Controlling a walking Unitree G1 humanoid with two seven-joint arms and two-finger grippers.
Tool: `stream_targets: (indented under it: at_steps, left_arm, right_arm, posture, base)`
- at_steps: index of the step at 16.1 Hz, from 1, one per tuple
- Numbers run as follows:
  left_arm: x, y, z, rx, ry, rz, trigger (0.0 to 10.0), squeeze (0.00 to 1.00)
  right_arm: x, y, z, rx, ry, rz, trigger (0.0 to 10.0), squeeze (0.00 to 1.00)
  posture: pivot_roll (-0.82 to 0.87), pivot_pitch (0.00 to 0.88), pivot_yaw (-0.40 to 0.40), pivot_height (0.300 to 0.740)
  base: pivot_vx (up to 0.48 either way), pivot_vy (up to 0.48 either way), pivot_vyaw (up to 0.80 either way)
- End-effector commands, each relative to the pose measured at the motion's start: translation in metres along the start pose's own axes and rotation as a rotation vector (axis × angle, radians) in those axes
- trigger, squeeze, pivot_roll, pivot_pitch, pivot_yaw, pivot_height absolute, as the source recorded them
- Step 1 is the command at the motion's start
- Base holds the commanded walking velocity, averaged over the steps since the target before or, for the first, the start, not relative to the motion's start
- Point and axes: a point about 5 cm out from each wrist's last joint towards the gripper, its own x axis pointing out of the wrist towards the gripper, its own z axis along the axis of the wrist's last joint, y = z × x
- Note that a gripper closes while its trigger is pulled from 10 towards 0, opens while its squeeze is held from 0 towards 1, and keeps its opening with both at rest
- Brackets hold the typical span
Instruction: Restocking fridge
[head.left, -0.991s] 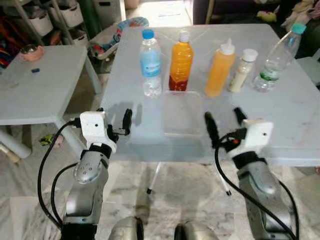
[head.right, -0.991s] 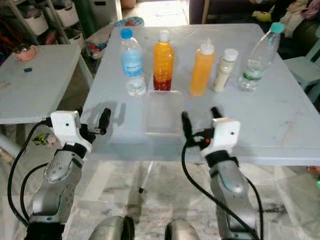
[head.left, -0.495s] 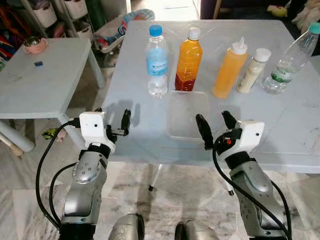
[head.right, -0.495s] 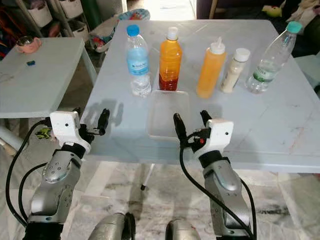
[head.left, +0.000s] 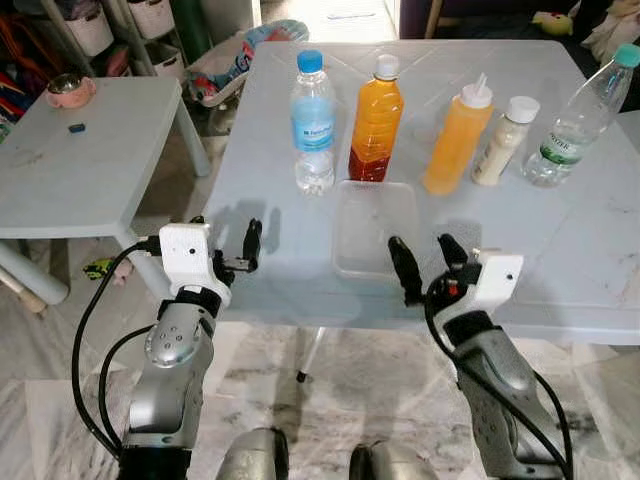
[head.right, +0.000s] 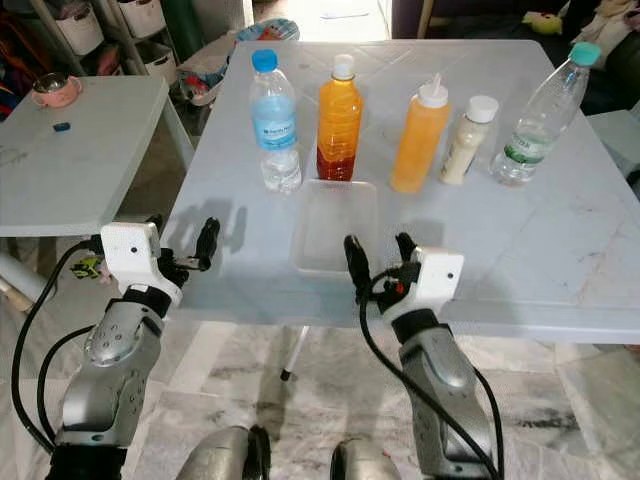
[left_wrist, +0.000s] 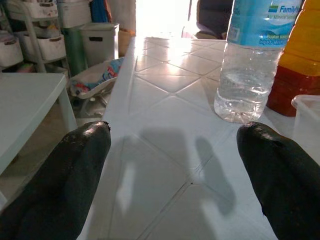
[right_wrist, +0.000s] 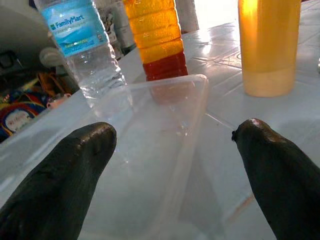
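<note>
Head views: clear rectangular container (head.left: 376, 226) flat on white table (head.left: 560, 250), near edge, just before orange juice bottle (head.left: 376, 118). Right gripper (head.left: 427, 266) spread wide at container's near right corner; left gripper (head.left: 232, 252) spread, off left edge.

Right wrist: container (right_wrist: 150, 145) transparent, empty, between fingertips (right_wrist: 70, 165).

Left wrist: water bottle (left_wrist: 255, 55) ahead.

**A lived-in room of a home**

The floor is pale marbled stone tile (head.left: 330, 370). A large light-grey plastic table with a moulded diamond pattern (head.left: 560, 250) stands just ahead of the black fingers, and a second, lower white plastic table (head.left: 90, 170) sits off to the left of them. Well beyond the fingertips, white shelving with storage bins (left_wrist: 30, 35) and a colourful patterned cloth bundle on the floor (head.left: 235, 60) mark ordinary household clutter.
</note>
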Motion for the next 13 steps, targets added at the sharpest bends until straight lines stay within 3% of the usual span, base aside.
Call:
stream_targets:
  at_steps: [1, 5, 6, 8, 13]
  left_arm:
    - [0.000, 0.002, 0.001, 0.008, -0.004, 0.007, 10.0, 0.00]
    - [-0.001, 0.000, 0.000, 0.009, -0.001, -0.001, 10.0, 0.00]
    - [0.000, 0.000, 0.000, 0.009, -0.002, -0.001, 10.0, 0.00]
    - [0.000, -0.001, 0.000, 0.010, -0.003, -0.002, 10.0, 0.00]
    - [0.000, -0.003, 0.000, 0.008, -0.002, -0.005, 10.0, 0.00]
  right_arm:
    - [0.000, -0.003, -0.005, 0.043, 0.028, -0.017, 10.0, 0.00]
    - [0.007, 0.001, -0.010, 0.123, 0.048, 0.018, 10.0, 0.00]
    - [0.008, 0.002, -0.010, 0.130, 0.047, 0.027, 8.4, 0.00]
    - [0.010, 0.006, -0.012, 0.156, 0.055, 0.055, 0.0, 0.00]
    - [0.008, 0.003, -0.020, 0.213, 0.101, 0.030, 0.0, 0.00]
  posture:
    - [-0.01, 0.118, 0.050, 0.740]
    - [-0.01, 0.120, 0.051, 0.740]
    - [-0.01, 0.119, 0.052, 0.740]
    - [0.00, 0.119, 0.051, 0.740]
    - [-0.01, 0.120, 0.050, 0.740]
  base:
    - [0.000, 0.000, 0.00]
    - [0.000, 0.000, 0.00]
    - [0.000, 0.000, 0.00]
    - [0.000, 0.000, 0.00]
    - [0.000, 0.000, 0.00]
